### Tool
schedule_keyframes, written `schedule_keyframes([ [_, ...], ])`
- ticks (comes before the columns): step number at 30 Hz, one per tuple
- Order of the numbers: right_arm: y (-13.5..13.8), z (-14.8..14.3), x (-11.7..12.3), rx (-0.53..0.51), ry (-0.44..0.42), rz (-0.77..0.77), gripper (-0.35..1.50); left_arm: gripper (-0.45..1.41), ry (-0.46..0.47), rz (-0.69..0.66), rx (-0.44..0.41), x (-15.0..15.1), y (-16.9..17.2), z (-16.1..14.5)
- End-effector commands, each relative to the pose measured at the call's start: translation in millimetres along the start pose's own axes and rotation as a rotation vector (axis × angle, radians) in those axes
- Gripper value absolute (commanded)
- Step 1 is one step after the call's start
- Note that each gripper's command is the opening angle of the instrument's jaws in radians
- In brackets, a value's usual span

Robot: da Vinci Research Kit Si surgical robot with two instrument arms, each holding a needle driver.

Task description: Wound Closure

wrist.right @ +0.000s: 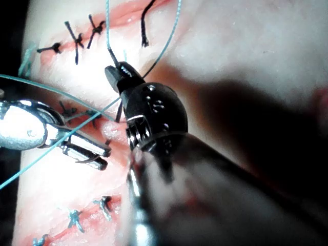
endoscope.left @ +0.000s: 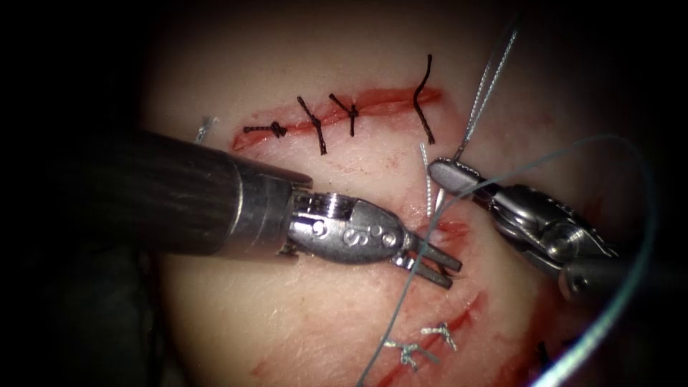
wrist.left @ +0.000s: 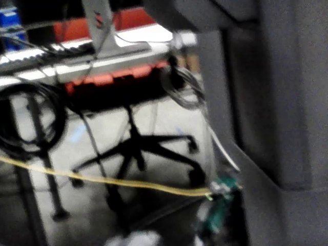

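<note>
Currently, three cuts are seen on the tissue (endoscope.left: 236, 322) in the endoscope view. The upper cut (endoscope.left: 387, 104) is already held together by dark stitches (endoscope.left: 313, 125), a middle one lies under the tools, and a lower cut (endoscope.left: 448, 229) runs down toward the bottom edge of the tissue, where pale stitches (endoscope.left: 412, 351) are tied across it.

The left pincer (endoscope.left: 438, 266) is placed over the middle cut, toward its right end. Its jaws are seen a little apart and nothing is gripped between them; the pale thread (endoscope.left: 631, 287) only passes close beside them. It is judged that this tool is kept ready at the wound and does not hold anything.

The right pincer (endoscope.left: 441, 170) is on the right side of the middle cut, just above it. Its jaws are closed on the needle, and its thread goes up from the tip toward the upper edge of the tissue. A long loop of the same thread is carried around the right side and comes back down across the lower cut. Why the thread is held up like this cannot be told.

In the right wrist view the same grip is seen: the right pincer (wrist.right: 117, 74) is closed on the needle (wrist.right: 169, 38), and the left pincer (wrist.right: 89, 154) lies just beside it, slightly parted.

Only little of the needle can be made out, so it cannot be told whether it is in the tissue.
</note>
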Motion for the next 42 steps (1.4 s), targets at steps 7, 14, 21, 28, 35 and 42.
schedule_keyframes([
  [7,-0.9,0.6,-0.4,0.065,0.063,-0.286,1.31,-0.45,0.087,-0.274,-0.026,-0.4,0.5,-0.5],
  [14,-2.1,-0.6,0.8,0.07,0.06,-0.315,1.4,-0.45,0.24,-0.626,-0.098,0.2,1.2,-1.9],
  [21,-3.0,-1.8,2.8,0.065,0.06,-0.357,1.31,-0.45,0.444,-1.136,-0.218,1.6,2.7,-4.3],
  [28,-2.7,-3.1,4.0,0.064,0.065,-0.384,1.25,-0.45,0.569,-1.495,-0.258,6.8,2.4,-11.0],
  [35,-3.5,-3.1,4.2,0.061,0.065,-0.389,0.94,-0.45,0.793,-1.605,-0.238,12.4,1.0,-19.5],
  [42,-7.3,-1.7,4.9,0.159,0.025,-0.439,-0.35,-0.45,1.005,-1.608,-0.24,15.5,1.3,-23.7],
])
